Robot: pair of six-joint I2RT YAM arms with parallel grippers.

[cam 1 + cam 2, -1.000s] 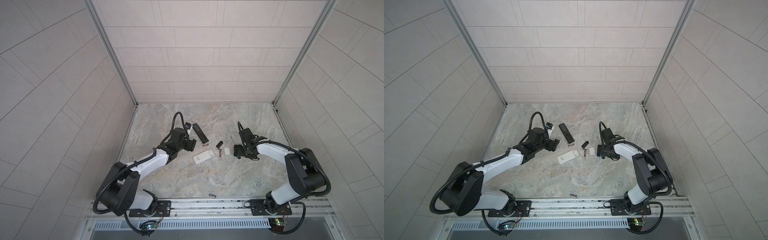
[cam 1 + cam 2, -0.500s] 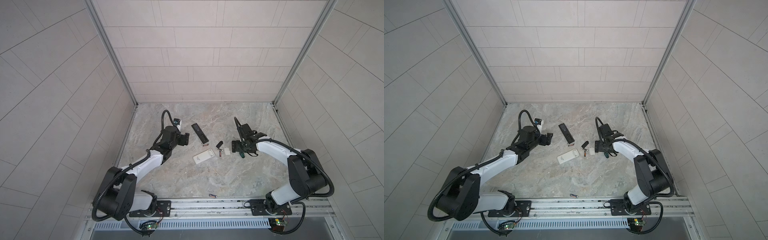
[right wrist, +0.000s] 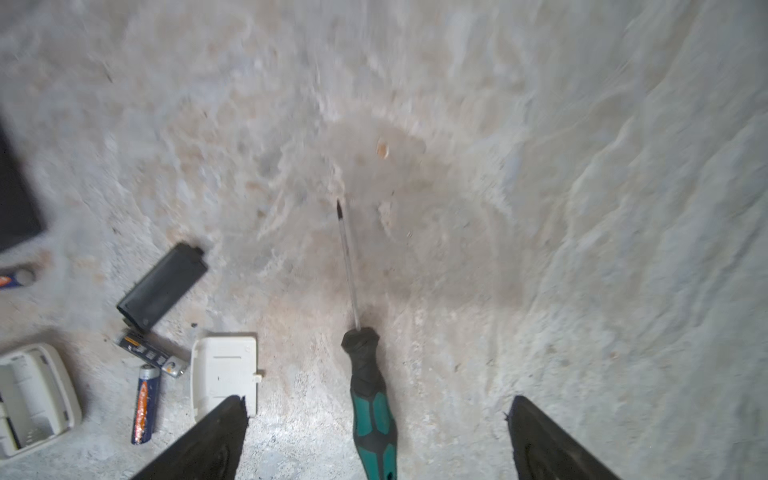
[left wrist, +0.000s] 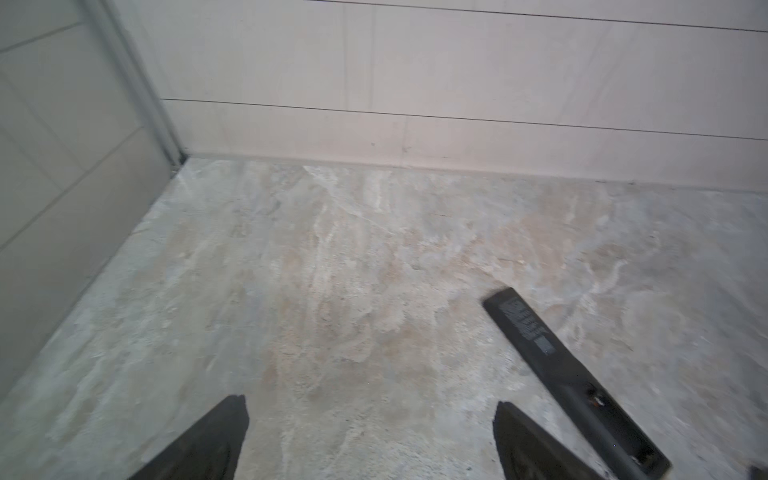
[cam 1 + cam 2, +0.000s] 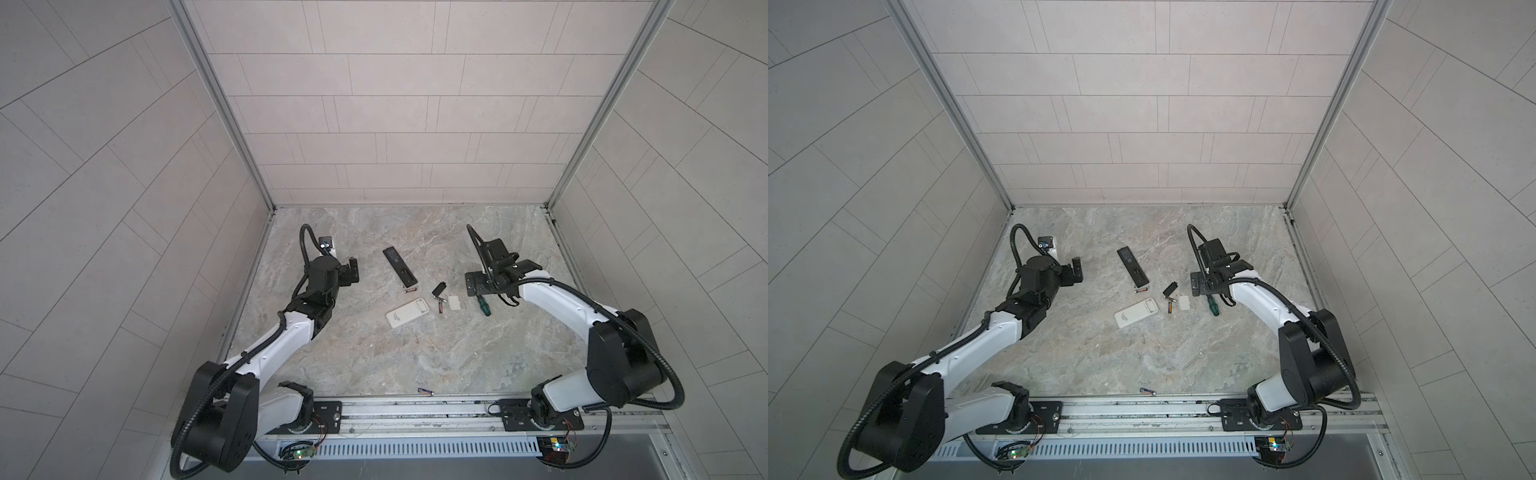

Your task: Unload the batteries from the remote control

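Grey marbled stone is the table (image 5: 374, 353), and everything lies on it. My left gripper (image 4: 370, 402) stands wide open and empty above bare stone, left of the black remote (image 5: 399, 272) in both top views. My right gripper (image 3: 376, 401) is wide open too. The green-handled screwdriver (image 3: 365, 365) lies flat on the stone between its jaws, and neither jaw seems to touch it.

The batteries (image 3: 151, 355) are out. In a top view one battery (image 5: 410, 289) lies at the lower end of the black remote. Two more lie in the centre, between the white remote (image 5: 407, 319) and the white cover (image 5: 454, 302), just below the black cover (image 5: 439, 288). A fourth battery (image 5: 425, 390) lies alone at the bottom edge of the table, near the rail (image 5: 415, 409).

In the right wrist view the bay of the white remote looks empty. I judge the unloading nearly finished, and the step now is to draw clear. To do it well I should rise straight up, so that no finger sweeps the screwdriver into the two central batteries, which roll easily. The bay of the black remote I cannot see clearly; it deserves one check.
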